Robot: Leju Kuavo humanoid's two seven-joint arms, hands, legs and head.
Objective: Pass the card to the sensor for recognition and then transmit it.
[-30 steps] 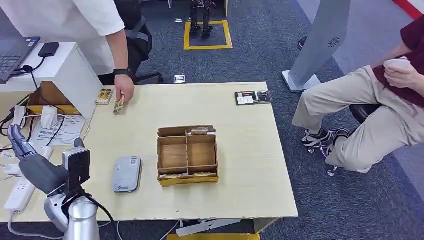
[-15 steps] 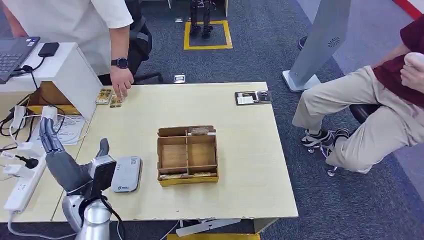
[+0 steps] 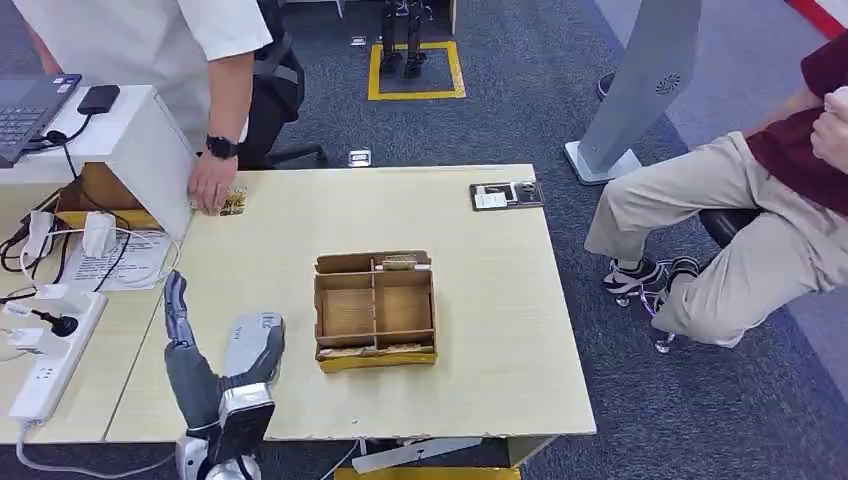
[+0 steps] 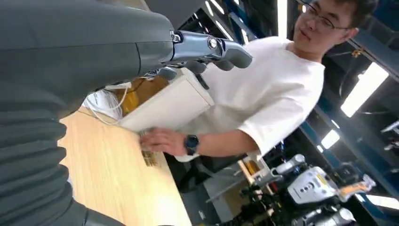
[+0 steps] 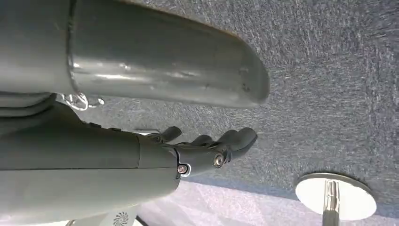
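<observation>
Small patterned cards (image 3: 235, 203) lie at the table's far left corner, with a person's hand (image 3: 211, 190) resting on them. In the left wrist view the same cards (image 4: 149, 157) lie beside that person's hand (image 4: 159, 140). The grey sensor pad (image 3: 256, 344) lies flat near the table's front left. My left hand (image 3: 194, 368) stands just left of the sensor, fingers stretched upward and apart, holding nothing. Its fingers (image 4: 207, 49) point toward the person. My right hand (image 5: 207, 151) hangs over grey carpet with loosely spread fingers and holds nothing.
A cardboard box (image 3: 375, 311) with compartments stands mid-table, right of the sensor. A black card holder (image 3: 507, 194) lies at the far right edge. A white cabinet (image 3: 135, 150) and a power strip (image 3: 48, 362) are to the left. A seated person (image 3: 740, 210) is at the right.
My left hand swung right from over the side desk to just beside the sensor, lower in the picture. The person's hand slid a card left against the other card by the white cabinet.
</observation>
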